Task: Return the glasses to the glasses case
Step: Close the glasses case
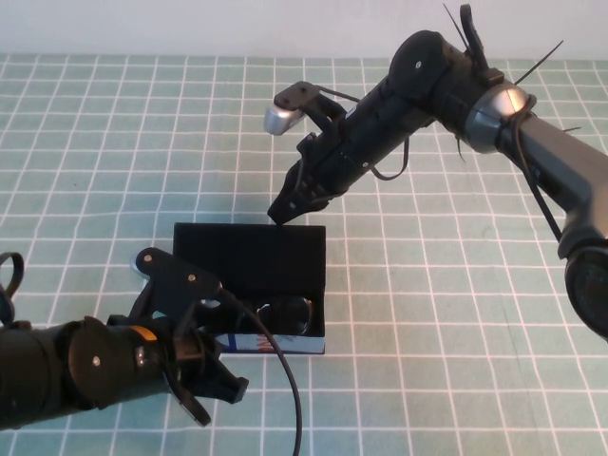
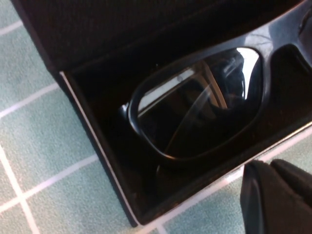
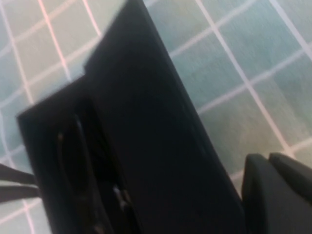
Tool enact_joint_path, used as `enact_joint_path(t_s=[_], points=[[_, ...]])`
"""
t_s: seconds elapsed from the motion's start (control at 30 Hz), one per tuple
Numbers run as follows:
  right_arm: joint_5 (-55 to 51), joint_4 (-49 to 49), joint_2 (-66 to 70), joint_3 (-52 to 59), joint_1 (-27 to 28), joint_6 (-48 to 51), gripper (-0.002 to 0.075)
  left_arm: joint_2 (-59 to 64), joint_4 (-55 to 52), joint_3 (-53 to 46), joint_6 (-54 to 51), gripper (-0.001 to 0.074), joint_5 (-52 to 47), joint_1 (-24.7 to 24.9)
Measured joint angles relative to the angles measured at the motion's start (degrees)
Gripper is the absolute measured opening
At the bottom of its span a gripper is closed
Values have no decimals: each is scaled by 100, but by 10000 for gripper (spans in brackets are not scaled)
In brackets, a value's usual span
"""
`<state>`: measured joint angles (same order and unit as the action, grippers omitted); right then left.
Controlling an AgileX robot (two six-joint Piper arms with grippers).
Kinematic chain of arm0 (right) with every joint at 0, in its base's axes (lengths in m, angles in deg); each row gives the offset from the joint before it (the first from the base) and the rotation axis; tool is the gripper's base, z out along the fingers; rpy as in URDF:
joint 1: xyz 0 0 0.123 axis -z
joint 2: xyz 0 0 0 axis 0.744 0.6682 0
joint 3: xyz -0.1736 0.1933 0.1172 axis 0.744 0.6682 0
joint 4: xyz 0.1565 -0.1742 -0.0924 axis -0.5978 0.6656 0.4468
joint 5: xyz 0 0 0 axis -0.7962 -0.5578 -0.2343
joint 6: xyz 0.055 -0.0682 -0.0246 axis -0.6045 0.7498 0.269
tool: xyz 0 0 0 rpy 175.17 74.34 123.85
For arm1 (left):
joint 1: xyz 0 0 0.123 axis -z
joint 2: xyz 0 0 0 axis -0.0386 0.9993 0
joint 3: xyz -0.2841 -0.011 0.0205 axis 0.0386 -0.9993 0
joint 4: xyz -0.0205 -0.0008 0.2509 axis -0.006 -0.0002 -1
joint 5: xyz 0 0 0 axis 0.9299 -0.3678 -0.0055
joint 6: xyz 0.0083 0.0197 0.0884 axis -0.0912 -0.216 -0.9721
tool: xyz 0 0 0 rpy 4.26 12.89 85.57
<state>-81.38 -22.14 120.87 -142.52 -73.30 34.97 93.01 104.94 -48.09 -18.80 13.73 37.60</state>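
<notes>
The glasses case (image 1: 249, 255) stands open in the middle of the table, its lid upright at the back and its printed front strip facing me. The black glasses (image 1: 288, 313) lie inside it; the left wrist view shows one lens and rim (image 2: 195, 112) resting in the black lining (image 2: 92, 141). My right gripper (image 1: 283, 213) is shut and empty, its tip at the lid's top edge on the far side. In the right wrist view (image 3: 268, 158) it sits just behind the lid (image 3: 146, 136). My left gripper (image 1: 220, 397) is shut and empty, low by the case's front left corner (image 2: 269, 165).
The table is covered with a green checked cloth (image 1: 456, 313). A cable (image 1: 290, 389) loops from my left arm past the case's front. The right arm reaches in from the far right above the table.
</notes>
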Motion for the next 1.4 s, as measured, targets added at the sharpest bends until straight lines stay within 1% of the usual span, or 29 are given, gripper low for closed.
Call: enact_joint_path(t_s=[0.1,0.37,0.53,0.87,1.0,1.1,1.13,1.2,1.3,1.4], points=[[0,-188,0,0,-11,9,-11,0,0,0,0,-1,11,0],[0,-276,0,0,-132,9,-11,0,0,0,0,-1,19,0],[0,-461,-25,16,-176,-149,-11,0,0,0,0,-1,52,0],[19,-519,-477,1141,-386,-298,-11,0,0,0,0,-1,118,0],[32,-519,-489,1310,-537,-307,-11,0,0,0,-9,-1,122,0],[32,-467,-489,1312,-642,-307,-11,0,-25,10,-244,-1,55,0],[32,-467,-478,1312,-667,-307,-11,0,-60,39,-358,-1,-31,0],[32,-467,-452,1312,-687,-307,-11,0,-145,176,-801,-1,-516,0],[42,-460,-387,1312,-687,-307,-11,0,-359,525,-1593,-1,-1745,0],[40,-443,-335,1312,-687,-307,-11,-79,-863,1052,-1835,-1,-3110,0]])
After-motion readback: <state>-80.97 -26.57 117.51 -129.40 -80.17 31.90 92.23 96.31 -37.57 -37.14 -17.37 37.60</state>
